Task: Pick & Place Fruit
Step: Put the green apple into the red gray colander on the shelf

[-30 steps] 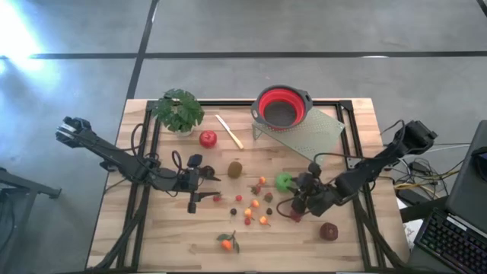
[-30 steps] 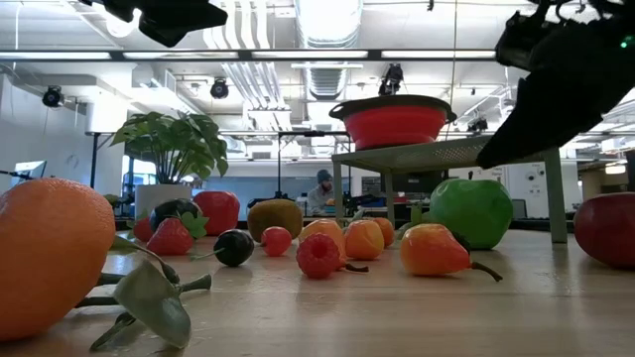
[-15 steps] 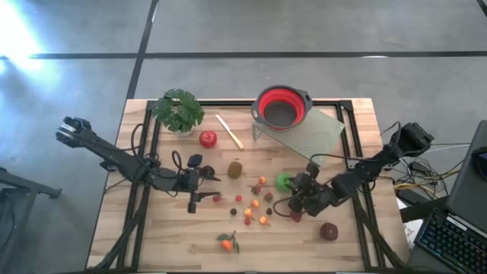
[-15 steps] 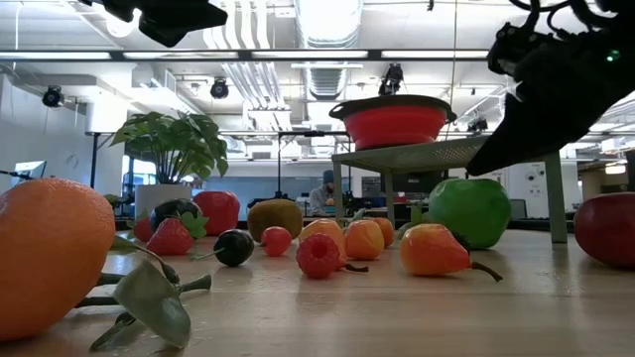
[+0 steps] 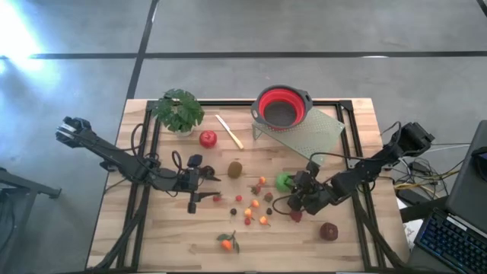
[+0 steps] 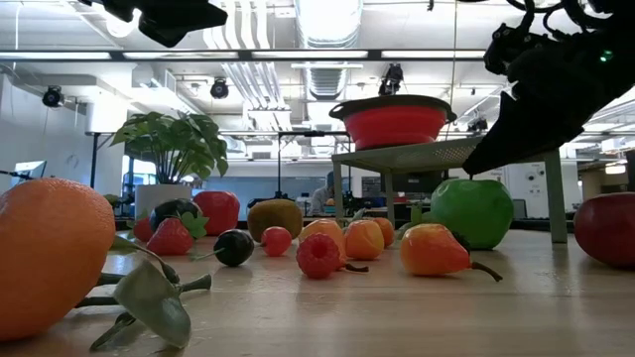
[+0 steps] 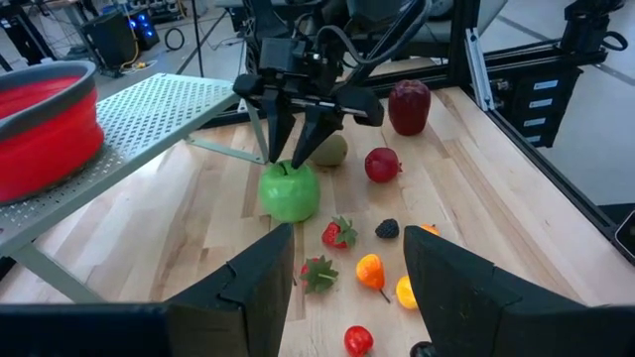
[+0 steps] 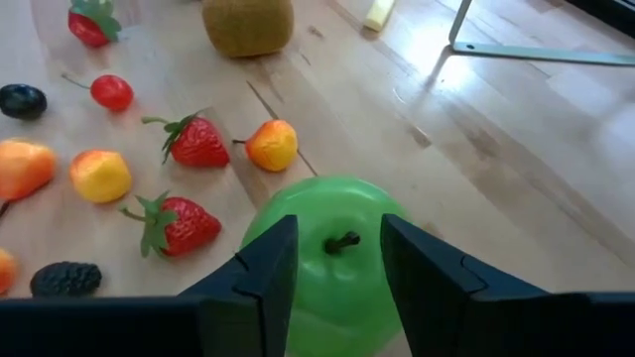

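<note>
A green apple (image 5: 284,181) rests stem up on the wooden table, right of centre; it also shows in the right wrist view (image 8: 327,273) and the left wrist view (image 7: 290,190). My right gripper (image 5: 294,189) is open and points down over the apple's top, one finger on each side of the stem (image 8: 343,241). My left gripper (image 5: 207,188) is open and empty left of centre. Small strawberries and berries (image 5: 255,204) lie between the two grippers. A kiwi (image 5: 235,169), a red apple (image 5: 208,138), a leafy tangerine (image 5: 227,243) and a dark red fruit (image 5: 329,230) lie around them. My right gripper's fingertips (image 7: 277,154) stand at the top of the green apple (image 7: 290,174), coming from above and pointing down. I cannot tell whether they touch it. The apple sits upright on the table.
A red colander (image 5: 282,106) stands on a perforated metal rack (image 5: 312,131) at the far side. A potted plant (image 5: 179,111) and a pale knife (image 5: 228,131) are at the far left. A second kiwi (image 7: 332,151) lies just behind the apple.
My right gripper has moved a little toward the table's left edge, closer over the green apple. The fruit has stayed in place.
</note>
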Controlling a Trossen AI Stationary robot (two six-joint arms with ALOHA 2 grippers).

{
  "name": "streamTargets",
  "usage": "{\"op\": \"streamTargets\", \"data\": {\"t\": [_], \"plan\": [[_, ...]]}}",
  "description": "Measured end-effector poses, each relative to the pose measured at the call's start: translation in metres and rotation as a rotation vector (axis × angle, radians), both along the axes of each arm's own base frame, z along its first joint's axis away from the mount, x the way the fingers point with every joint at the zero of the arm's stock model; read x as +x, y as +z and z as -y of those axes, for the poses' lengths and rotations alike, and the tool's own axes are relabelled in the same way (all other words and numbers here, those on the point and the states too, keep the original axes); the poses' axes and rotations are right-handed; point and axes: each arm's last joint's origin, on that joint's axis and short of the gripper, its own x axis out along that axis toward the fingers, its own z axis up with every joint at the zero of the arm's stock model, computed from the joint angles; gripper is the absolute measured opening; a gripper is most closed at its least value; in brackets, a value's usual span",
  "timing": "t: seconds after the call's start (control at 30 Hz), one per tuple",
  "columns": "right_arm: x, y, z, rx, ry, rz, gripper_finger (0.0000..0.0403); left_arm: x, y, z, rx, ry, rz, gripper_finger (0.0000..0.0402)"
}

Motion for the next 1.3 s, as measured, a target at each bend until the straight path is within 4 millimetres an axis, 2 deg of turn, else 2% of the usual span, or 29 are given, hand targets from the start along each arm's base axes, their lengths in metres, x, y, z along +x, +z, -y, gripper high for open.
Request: {"op": "streamTargets", "data": {"t": [0.13, 0.3, 0.83, 1.13, 1.3], "plan": [[0.001, -0.001, 0.003, -0.002, -0.013, -0.005, 0.0150, 0.000, 0.000, 0.000, 0.000, 0.000, 0.000, 0.0197], [0.002, -0.004, 0.003, -0.005, -0.010, -0.018, 0.0133, 0.000, 0.000, 0.000, 0.000, 0.000, -0.001, 0.0197], [0.002, -0.004, 0.002, -0.002, -0.005, -0.019, 0.0015, 0.000, -0.001, 0.000, 0.007, 0.000, -0.014, 0.0197], [0.002, -0.003, 0.002, 0.024, 0.009, -0.017, 0.0011, 0.000, -0.001, 0.000, 0.007, 0.000, -0.014, 0.0197], [0.005, 0.007, -0.001, 0.040, 0.070, -0.018, 0.0010, 0.000, -0.001, 0.000, 0.007, 0.001, -0.014, 0.0197]]}}
